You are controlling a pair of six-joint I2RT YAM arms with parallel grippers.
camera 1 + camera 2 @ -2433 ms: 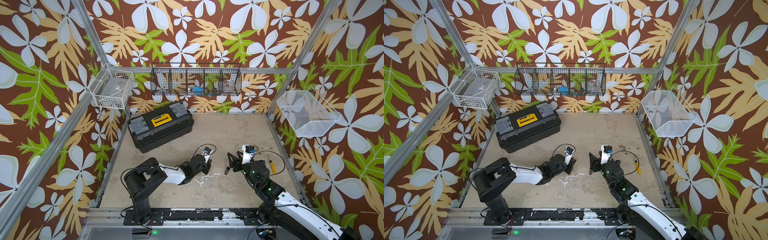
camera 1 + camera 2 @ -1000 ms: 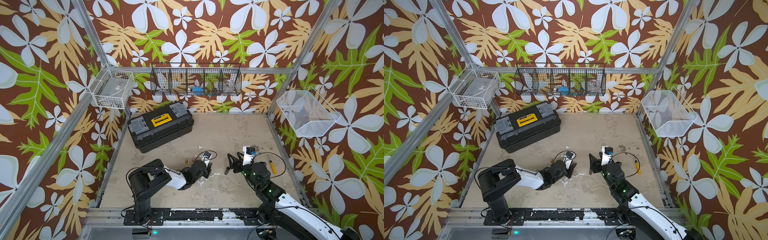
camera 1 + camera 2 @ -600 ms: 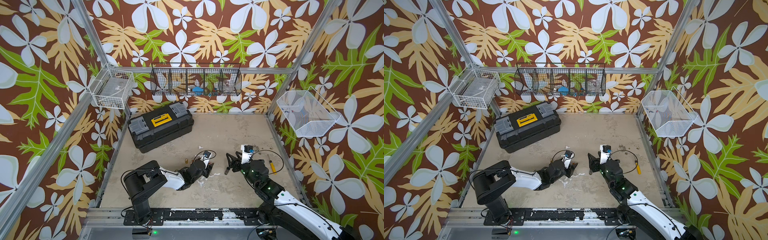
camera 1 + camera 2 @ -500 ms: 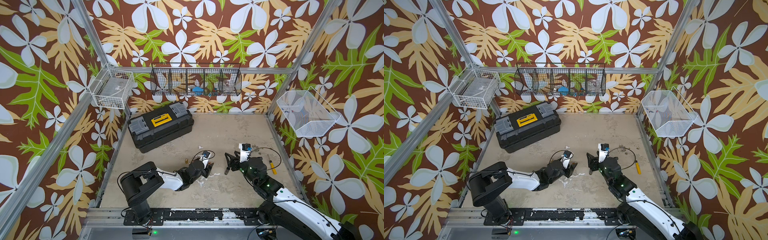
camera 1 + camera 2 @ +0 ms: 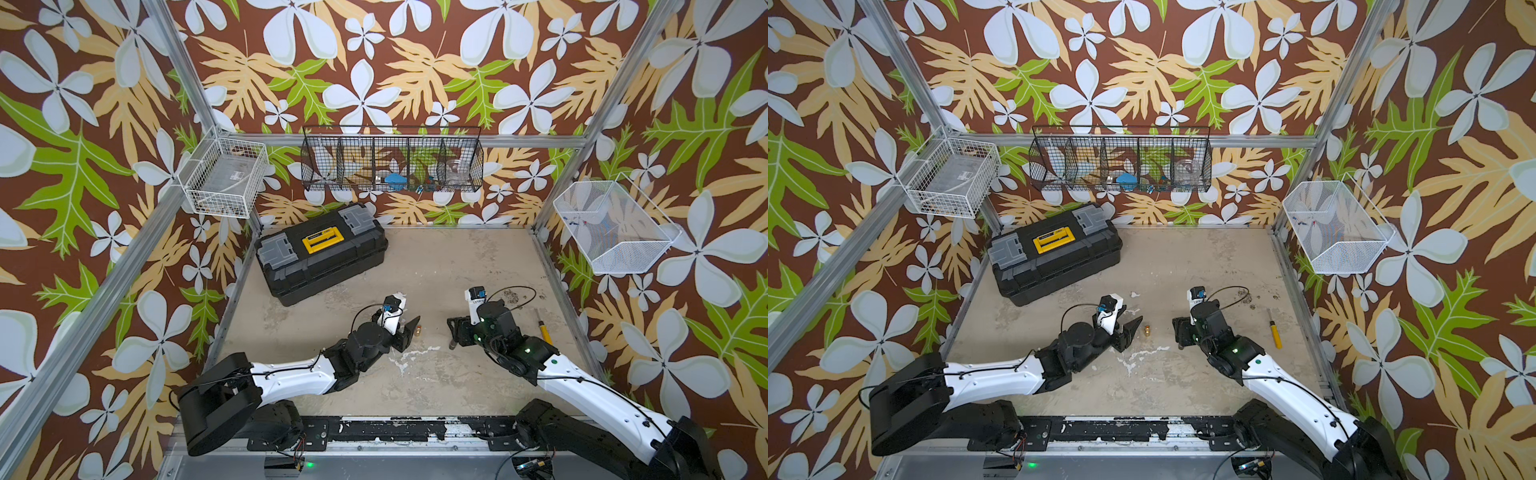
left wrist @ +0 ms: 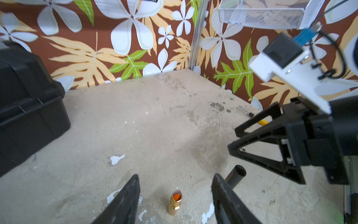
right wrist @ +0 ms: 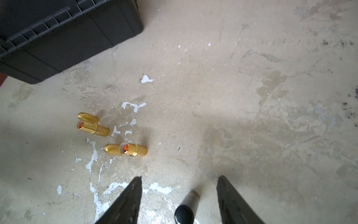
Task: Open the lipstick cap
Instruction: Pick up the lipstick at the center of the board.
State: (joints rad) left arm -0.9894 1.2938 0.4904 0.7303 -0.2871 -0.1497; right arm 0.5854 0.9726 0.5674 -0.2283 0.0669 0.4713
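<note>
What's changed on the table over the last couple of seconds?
The left hand opened and let go of the gold lipstick tube, which stands upright between its fingers; the hand rose. The right hand, open around the black cylindrical cap, came down and turned; the black plastic toolbox hardly moved.

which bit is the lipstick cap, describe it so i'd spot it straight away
From the black toolbox at the back left of the floor, come forward and right to the right tool. Between its open jaws sits the cap: a plain black tube, unlike the gold, orange-tipped lipstick in front of the left tool.
</note>
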